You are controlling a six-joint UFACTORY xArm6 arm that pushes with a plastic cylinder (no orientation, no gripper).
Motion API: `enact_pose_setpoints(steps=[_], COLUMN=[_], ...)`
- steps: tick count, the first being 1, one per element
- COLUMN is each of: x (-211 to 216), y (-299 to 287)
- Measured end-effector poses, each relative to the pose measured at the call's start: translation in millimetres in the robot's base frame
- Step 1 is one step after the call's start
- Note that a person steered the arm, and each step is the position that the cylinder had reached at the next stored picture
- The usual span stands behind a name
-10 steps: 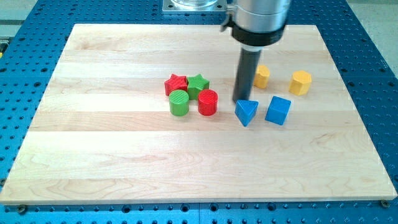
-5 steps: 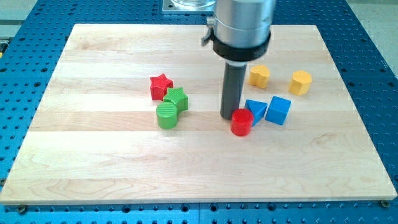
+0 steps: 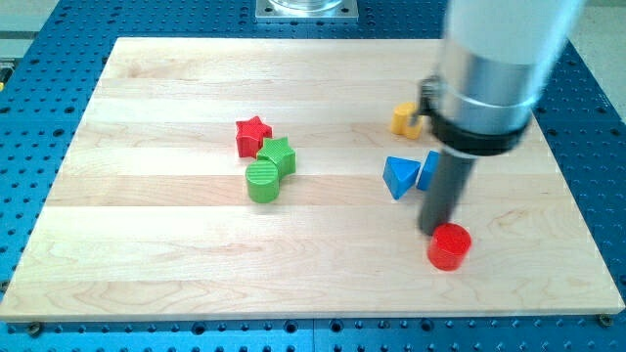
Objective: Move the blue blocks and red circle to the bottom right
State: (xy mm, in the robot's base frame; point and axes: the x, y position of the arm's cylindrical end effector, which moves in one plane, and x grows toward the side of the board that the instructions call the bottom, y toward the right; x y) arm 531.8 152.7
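The red circle (image 3: 449,245) lies toward the view's bottom right of the wooden board (image 3: 176,254). My tip (image 3: 434,231) stands just at its upper left, touching or nearly touching it. The blue triangular block (image 3: 398,177) sits above and left of my tip. The blue cube (image 3: 428,169) is right beside it, mostly hidden behind the rod.
A red star (image 3: 252,136), a green star (image 3: 278,154) and a green cylinder (image 3: 261,183) cluster left of centre. A yellow block (image 3: 404,119) sits near the view's top right, partly behind the arm. Any other block behind the arm is hidden.
My tip has swept down and to the right, and the red circle has moved with it from beside the blue triangle to the bottom right. Earlier, the red circle left the left cluster.
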Motion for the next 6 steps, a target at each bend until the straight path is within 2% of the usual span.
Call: enact_pose_setpoints(steps=[1, 2, 3, 4, 5, 6], x=[5, 10, 23, 32, 65, 79], y=[3, -49, -10, 0, -64, -51])
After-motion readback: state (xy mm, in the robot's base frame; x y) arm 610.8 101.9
